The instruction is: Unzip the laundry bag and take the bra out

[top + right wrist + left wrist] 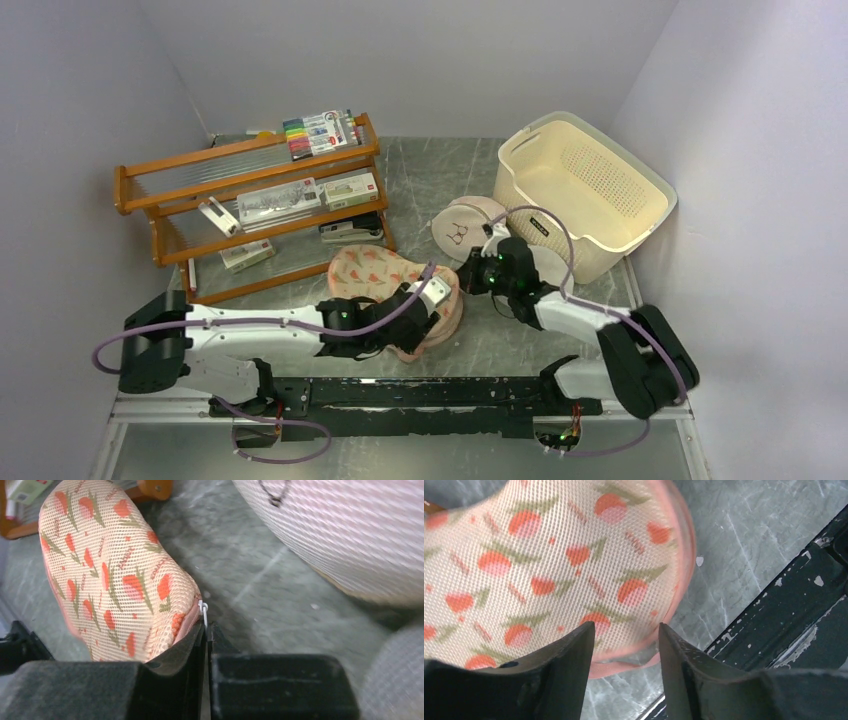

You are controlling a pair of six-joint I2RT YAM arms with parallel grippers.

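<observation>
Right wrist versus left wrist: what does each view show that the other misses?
Only right wrist: the laundry bag with its white zip pull pinched in the shut right gripper, and a round pale bag beyond. Only left wrist: the open left gripper over the bag's edge, and the black rail. Both: the floral bag on the grey table.

The bag [115, 580] is matt open-weave mesh cloth with a flower print and smooth pink edging. Its pull [202, 609] is glossy white. The dome bag [340, 535] at its 2 o'clock is finer white mesh. The table [440, 180] is grey, marbled and faintly sheeny. The rack [122, 188] is varnished wood. The basket [590, 190] is matt perforated cream plastic. The left gripper [626, 626] has matt black, grainy fingers [559, 680].
</observation>
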